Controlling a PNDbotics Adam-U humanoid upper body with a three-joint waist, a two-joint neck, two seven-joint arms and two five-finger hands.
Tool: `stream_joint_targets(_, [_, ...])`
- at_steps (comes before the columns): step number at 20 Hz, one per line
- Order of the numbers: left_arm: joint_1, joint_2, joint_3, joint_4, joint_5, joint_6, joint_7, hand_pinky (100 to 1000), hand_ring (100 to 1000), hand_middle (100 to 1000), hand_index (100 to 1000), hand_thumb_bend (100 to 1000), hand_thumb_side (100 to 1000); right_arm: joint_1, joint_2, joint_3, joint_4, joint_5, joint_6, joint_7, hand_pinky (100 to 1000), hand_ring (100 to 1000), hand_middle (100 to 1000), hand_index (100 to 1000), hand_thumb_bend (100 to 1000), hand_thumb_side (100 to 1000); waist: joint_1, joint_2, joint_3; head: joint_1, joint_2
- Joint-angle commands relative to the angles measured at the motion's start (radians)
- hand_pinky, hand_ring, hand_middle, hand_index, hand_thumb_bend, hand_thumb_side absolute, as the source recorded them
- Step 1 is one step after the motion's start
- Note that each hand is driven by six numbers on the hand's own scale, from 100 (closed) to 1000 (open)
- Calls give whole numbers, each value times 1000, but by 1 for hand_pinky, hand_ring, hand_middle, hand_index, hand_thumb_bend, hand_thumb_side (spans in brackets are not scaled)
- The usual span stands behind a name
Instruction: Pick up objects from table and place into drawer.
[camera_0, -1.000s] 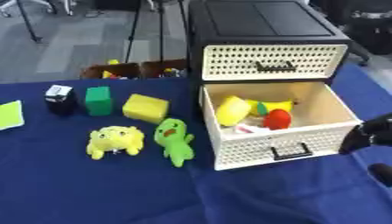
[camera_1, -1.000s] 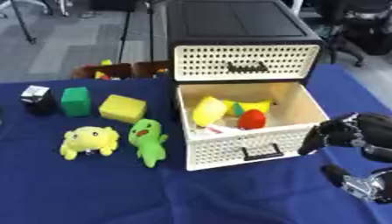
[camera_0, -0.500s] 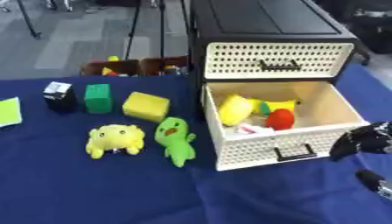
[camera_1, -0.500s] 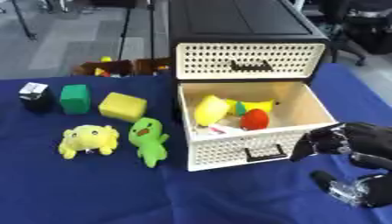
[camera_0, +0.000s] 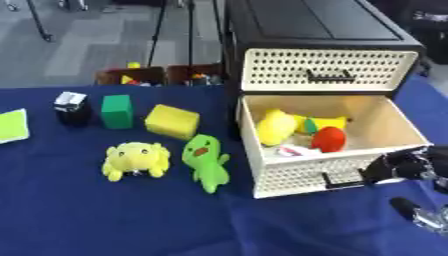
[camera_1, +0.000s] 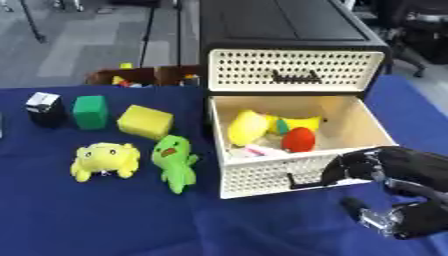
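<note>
- Drawer (camera_1: 262, 176): the lower one of a black cabinet (camera_1: 280, 30) with cream perforated fronts, pulled out over the blue table (camera_1: 105, 215); the upper drawer (camera_1: 293, 75) is closed.
- Contents of the open drawer: a yellow plush item (camera_1: 245, 127), a red rounded item (camera_1: 299, 139), a yellow-and-green piece (camera_1: 293, 122) behind it, and something white and pink on the floor of the drawer.
- Right hand (camera_1: 389, 167): at the drawer's front right corner, fingers curled, fingertips close to the dark handle (camera_1: 302, 181). Contact with the handle cannot be confirmed; nothing is seen held.
- Left hand: not in either view.
- Objects remaining on the table, left of the drawer: green plush figure (camera_1: 173, 161) nearest it, yellow plush creature (camera_1: 105, 160) beside that.
- Back row: yellow block (camera_1: 145, 121), green block (camera_1: 90, 112), black-and-white cube (camera_1: 45, 109), each standing apart.
- Yellow-green flat item (camera_0: 10, 126): at the table's left edge.
</note>
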Motion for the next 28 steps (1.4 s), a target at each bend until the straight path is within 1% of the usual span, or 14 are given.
stream_joint_targets(1, [-1,24,13,-19,3,-3,4,354,534,564,732,241,809,-4,-13,-13,-4,5,18,3,586,751,771,846,100,1000,-3,-12,4,-9,-21])
stream_joint_targets(6, [2,24,19,-19,2,-3,11,352,534,563,731,236,808,1,3,-13,-4,16,31,12,591,758,781,852,100,1000,-3,3,14,-18,-30])
stream_joint_targets(11, [1,21,20,-19,5,-4,12,351,533,562,730,232,808,2,19,-14,-4,36,61,7,597,770,793,861,100,1000,-6,20,23,-28,-40])
stream_joint_targets(12, [1,21,20,-19,5,-5,12,350,532,561,729,219,805,2,22,-15,-4,39,67,5,600,772,794,863,100,1000,-6,24,24,-31,-43])
stream_joint_targets(14, [1,21,21,-19,6,-5,12,349,532,560,728,227,806,1,27,-16,-4,42,75,-2,600,769,793,862,100,1000,-5,30,26,-35,-45])
stream_joint_targets(21, [4,20,24,-19,8,-5,12,347,531,559,727,223,807,-13,25,-37,-4,15,65,-14,603,765,792,860,100,1000,-3,45,30,-38,-48])
stream_joint_targets(28, [5,20,24,-19,9,-6,11,346,530,559,726,221,808,-22,24,-47,-4,10,82,-34,606,766,798,859,100,1000,-5,55,44,-49,-49])
